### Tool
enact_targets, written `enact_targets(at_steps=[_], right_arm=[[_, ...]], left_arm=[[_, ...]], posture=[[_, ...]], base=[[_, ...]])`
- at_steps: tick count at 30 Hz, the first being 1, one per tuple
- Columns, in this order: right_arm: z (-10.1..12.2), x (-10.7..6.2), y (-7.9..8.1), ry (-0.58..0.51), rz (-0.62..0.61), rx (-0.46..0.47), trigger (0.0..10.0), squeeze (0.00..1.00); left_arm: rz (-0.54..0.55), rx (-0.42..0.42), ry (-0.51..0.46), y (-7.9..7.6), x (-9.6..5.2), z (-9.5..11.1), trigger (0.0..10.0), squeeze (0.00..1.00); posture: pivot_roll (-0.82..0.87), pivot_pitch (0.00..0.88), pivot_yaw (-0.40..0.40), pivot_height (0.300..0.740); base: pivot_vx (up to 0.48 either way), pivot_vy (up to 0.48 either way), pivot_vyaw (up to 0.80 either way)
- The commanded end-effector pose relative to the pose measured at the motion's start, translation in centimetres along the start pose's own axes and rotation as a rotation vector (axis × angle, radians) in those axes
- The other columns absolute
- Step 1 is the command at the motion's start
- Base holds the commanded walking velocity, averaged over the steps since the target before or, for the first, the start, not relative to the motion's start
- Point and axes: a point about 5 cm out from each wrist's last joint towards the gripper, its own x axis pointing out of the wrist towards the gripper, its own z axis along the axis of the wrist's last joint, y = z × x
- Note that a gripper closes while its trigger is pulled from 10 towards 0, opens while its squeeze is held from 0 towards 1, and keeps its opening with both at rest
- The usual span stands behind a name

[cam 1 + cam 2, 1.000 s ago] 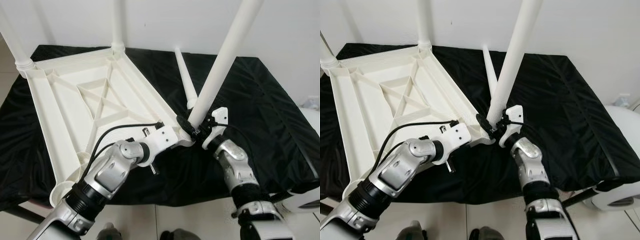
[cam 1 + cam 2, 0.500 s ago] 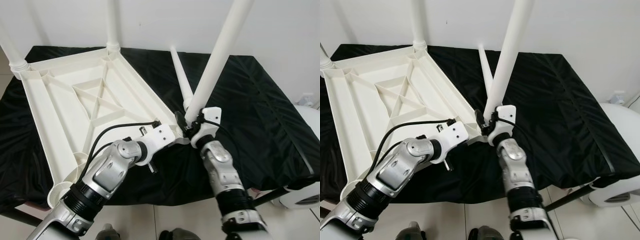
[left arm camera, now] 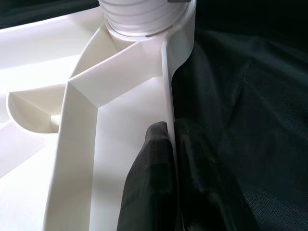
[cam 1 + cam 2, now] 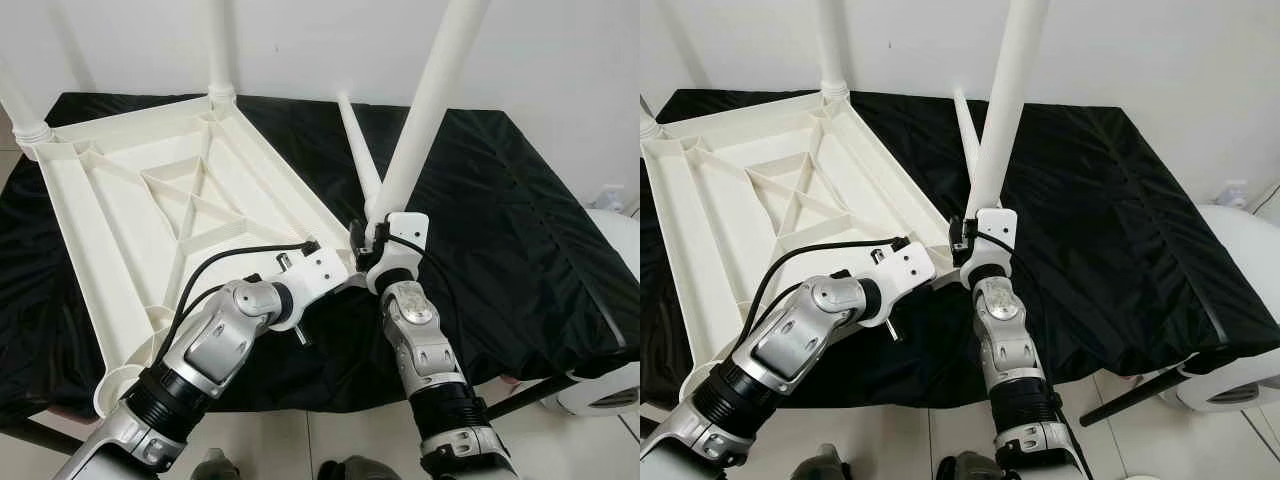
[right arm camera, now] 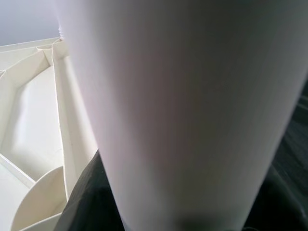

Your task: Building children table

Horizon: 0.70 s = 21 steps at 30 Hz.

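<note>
At lower centre of the head view, the left gripper (image 3: 171, 159) is clenched on the rim of the upturned tabletop (image 4: 150, 200), steadying it on the black-draped worktop (image 4: 520, 200). Just right of it, the right gripper (image 4: 368, 243) grasps the leaning white leg (image 4: 425, 110) at its foot by the near corner socket. Turn the leg in that socket to screw it in; a spare leg (image 4: 358, 150) lies beyond.

A black cloth (image 4: 520, 210) covers the work surface. A white wall (image 4: 330, 40) stands behind it. A round white thing (image 4: 610, 385) sits low beside the cloth.

White ribbed tabletop (image 4: 160, 200) and white leg (image 4: 425, 110) on black cloth (image 4: 520, 220).
</note>
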Motion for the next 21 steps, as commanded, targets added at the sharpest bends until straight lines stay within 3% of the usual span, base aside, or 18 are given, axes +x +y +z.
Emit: enact_targets(at_steps=[1, 2, 3, 4, 5, 11, 12, 13, 14, 17, 21], right_arm=[[-0.2, -0.3, 2.0, 0.016, 0.072, -0.009, 10.0, 0.0], [-0.2, -0.3, 2.1, 0.019, 0.07, -0.01, 10.0, 0.0], [-0.3, -0.5, 2.0, 0.023, 0.065, -0.01, 10.0, 0.18], [-0.3, -0.5, 2.0, 0.023, 0.065, -0.01, 10.0, 0.18], [-0.3, -0.7, 1.6, 0.021, 0.074, 0.005, 10.0, 1.0], [0.0, -0.8, 0.4, -0.008, 0.11, 0.003, 10.0, 1.0], [0.4, -0.7, -0.3, -0.024, 0.14, 0.007, 10.0, 0.35], [0.4, -0.7, -0.3, -0.024, 0.14, 0.007, 10.0, 0.35], [0.9, -0.5, -1.2, -0.046, 0.186, 0.003, 10.0, 0.0], [1.0, -0.5, -1.5, -0.05, 0.207, -0.001, 10.0, 0.0], [1.8, -0.2, -3.4, -0.076, 0.349, -0.023, 10.0, 0.0]], left_arm=[[-0.027, 0.056, -0.062, -0.8, 0.2, 1.7, 10.0, 0.0], [-0.027, 0.057, -0.062, -0.8, 0.2, 1.6, 10.0, 0.0], [-0.027, 0.058, -0.062, -0.8, 0.2, 1.6, 10.0, 0.0], [-0.027, 0.058, -0.062, -0.8, 0.2, 1.6, 10.0, 0.0], [-0.027, 0.058, -0.062, -0.8, 0.2, 1.7, 10.0, 0.0], [-0.029, 0.059, -0.063, -0.8, 0.3, 1.7, 10.0, 0.0], [-0.03, 0.061, -0.063, -0.8, 0.3, 1.7, 10.0, 0.0], [-0.03, 0.061, -0.063, -0.8, 0.3, 1.7, 10.0, 0.0], [-0.031, 0.063, -0.064, -0.8, 0.3, 1.7, 10.0, 0.0], [-0.031, 0.064, -0.064, -0.8, 0.3, 1.7, 10.0, 0.0], [-0.032, 0.068, -0.064, -0.8, 0.3, 1.7, 10.0, 0.0]], posture=[[0.04, 0.0, -0.077, 0.74], [0.04, 0.0, -0.077, 0.74], [0.04, 0.0, -0.077, 0.74], [0.04, 0.0, -0.077, 0.74], [0.05, 0.0, -0.077, 0.74], [0.04, 0.0, -0.077, 0.74], [0.04, 0.0, -0.077, 0.74], [0.04, 0.0, -0.077, 0.74], [0.04, 0.0, -0.076, 0.74], [0.04, 0.0, -0.076, 0.74], [0.05, 0.0, -0.076, 0.74]], base=[[0.0, 0.0, 0.0], [0.0, 0.0, 0.0], [0.0, 0.0, 0.0], [0.0, 0.0, 0.0], [0.0, 0.0, 0.0], [0.0, 0.0, 0.0], [0.0, 0.0, 0.0], [0.0, 0.0, 0.0], [0.0, 0.0, 0.0], [0.0, 0.0, 0.0], [0.0, 0.0, 0.0]])
